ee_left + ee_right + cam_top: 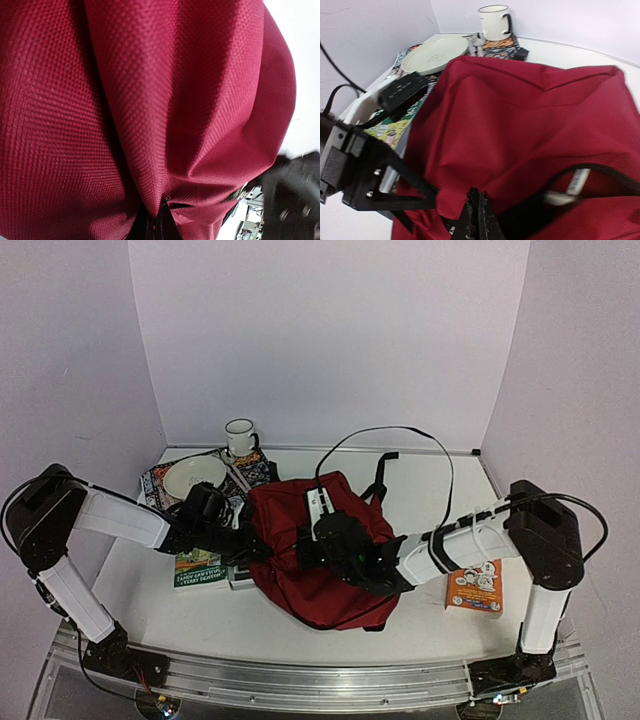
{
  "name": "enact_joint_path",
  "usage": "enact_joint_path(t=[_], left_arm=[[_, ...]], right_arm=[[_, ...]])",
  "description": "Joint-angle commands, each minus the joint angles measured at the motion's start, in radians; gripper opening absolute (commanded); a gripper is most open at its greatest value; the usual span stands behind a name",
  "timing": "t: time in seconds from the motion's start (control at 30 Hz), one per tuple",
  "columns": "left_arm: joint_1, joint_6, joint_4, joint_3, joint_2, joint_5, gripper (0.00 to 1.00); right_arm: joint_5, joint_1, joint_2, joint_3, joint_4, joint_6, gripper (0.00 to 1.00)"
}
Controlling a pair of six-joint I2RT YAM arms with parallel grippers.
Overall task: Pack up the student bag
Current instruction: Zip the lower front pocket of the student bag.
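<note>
I have both jaws pinching the student bag (pixel 285 508). A green book (pixel 198 570) at its nine o'clock and an orange book (pixel 475 590) at three lie outside, so packing looks barely begun.

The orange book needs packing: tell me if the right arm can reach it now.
Probably yes: the orange book lies uncovered beside that arm's base, but the right gripper must first release the student bag.

The soft fabric backpack (pixel 280 515) is dark red with black straps; the enamel mug (pixel 240 437) cream, dark-rimmed; the flat book (pixel 476 588) orange.
</note>
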Motion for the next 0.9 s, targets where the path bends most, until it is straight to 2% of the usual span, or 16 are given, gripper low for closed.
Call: enact_joint_path(t=[0.0,0.27,0.5,0.7,0.87], left_arm=[[-0.004,0.023,-0.023,-0.051,-0.062,-0.014,0.00],[0.002,0.023,-0.045,-0.110,-0.136,-0.022,0.00],[0.007,0.045,-0.105,-0.120,-0.206,-0.053,0.00],[0.007,0.128,-0.177,-0.078,-0.221,-0.085,0.00],[0.014,0.173,-0.266,-0.064,-0.236,-0.136,0.00]], right_arm=[[0.094,-0.060,-0.137,-0.054,-0.022,-0.046,0.00],[0.157,-0.149,-0.239,-0.160,-0.055,-0.082,0.00],[0.148,-0.244,-0.281,-0.203,-0.099,-0.098,0.00],[-0.095,-0.255,-0.265,-0.126,-0.159,-0.089,0.00],[0.121,-0.263,-0.275,-0.172,-0.166,-0.106,0.00]])
